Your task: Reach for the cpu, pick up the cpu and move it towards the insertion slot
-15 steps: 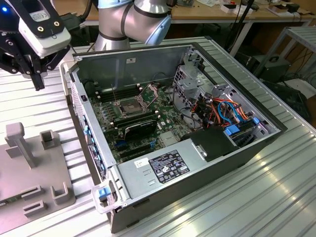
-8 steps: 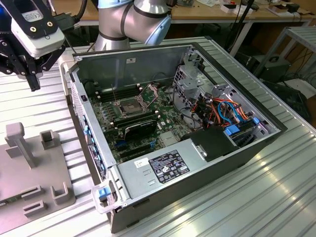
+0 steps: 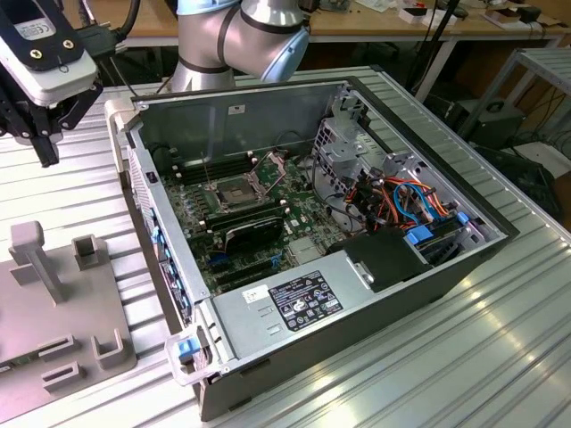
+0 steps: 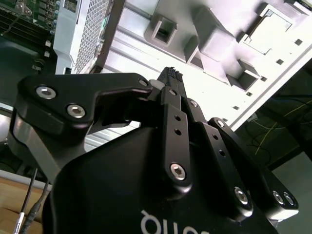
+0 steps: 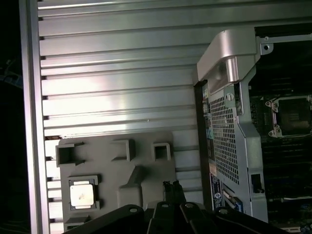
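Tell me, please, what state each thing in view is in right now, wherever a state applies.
cpu: lying flat in a recess of the grey fixture, not gripped.
insertion slot: uncovered, dark centre with no chip in it.
gripper: shut, holding nothing, over the fixture and apart from the cpu.
computer case: lying on its side, with the top side open.
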{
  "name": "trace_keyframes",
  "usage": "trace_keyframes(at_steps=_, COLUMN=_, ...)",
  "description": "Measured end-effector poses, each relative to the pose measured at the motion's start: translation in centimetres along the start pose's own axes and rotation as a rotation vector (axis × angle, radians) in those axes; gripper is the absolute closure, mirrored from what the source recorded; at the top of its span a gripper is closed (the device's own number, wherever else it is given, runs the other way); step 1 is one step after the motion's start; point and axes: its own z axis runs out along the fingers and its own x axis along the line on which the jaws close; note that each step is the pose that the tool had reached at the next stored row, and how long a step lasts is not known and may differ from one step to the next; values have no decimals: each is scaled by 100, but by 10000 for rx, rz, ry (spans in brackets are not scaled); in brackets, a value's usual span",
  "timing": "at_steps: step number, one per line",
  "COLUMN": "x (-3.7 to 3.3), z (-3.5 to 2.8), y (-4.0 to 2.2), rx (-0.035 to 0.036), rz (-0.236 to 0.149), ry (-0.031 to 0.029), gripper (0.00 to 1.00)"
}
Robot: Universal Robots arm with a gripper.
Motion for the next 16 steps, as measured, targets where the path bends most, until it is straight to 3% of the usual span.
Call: trace_keyframes(at_steps=16, x=205, z=-5, y=-15, rx=0, rz=1, ry=0, gripper=89)
